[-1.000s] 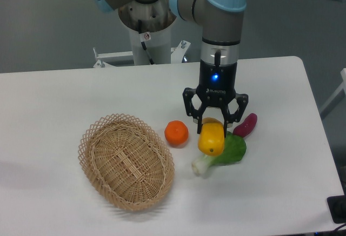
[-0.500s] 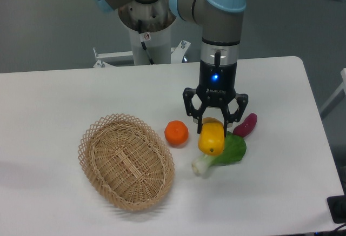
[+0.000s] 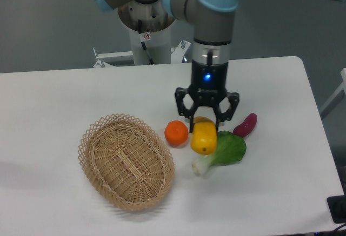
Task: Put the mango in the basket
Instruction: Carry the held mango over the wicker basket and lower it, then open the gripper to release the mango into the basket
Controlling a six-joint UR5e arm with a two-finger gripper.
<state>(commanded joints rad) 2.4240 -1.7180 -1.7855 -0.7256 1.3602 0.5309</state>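
The mango (image 3: 204,137) is yellow with an orange top end and hangs lengthwise between the fingers of my gripper (image 3: 205,123). The gripper is shut on it and holds it well above the table, right of the round orange (image 3: 177,133) and over the left edge of the green vegetable (image 3: 225,150). The wicker basket (image 3: 126,161) lies on the table to the lower left, well apart from the gripper, with nothing inside it.
A purple sweet potato (image 3: 245,125) lies right of the gripper. The green leafy vegetable with a white stalk lies below and right of the mango. The robot base (image 3: 146,25) stands behind the table's far edge.
My gripper has moved a little to the left with the mango in it, towards the orange. The other objects have not moved.
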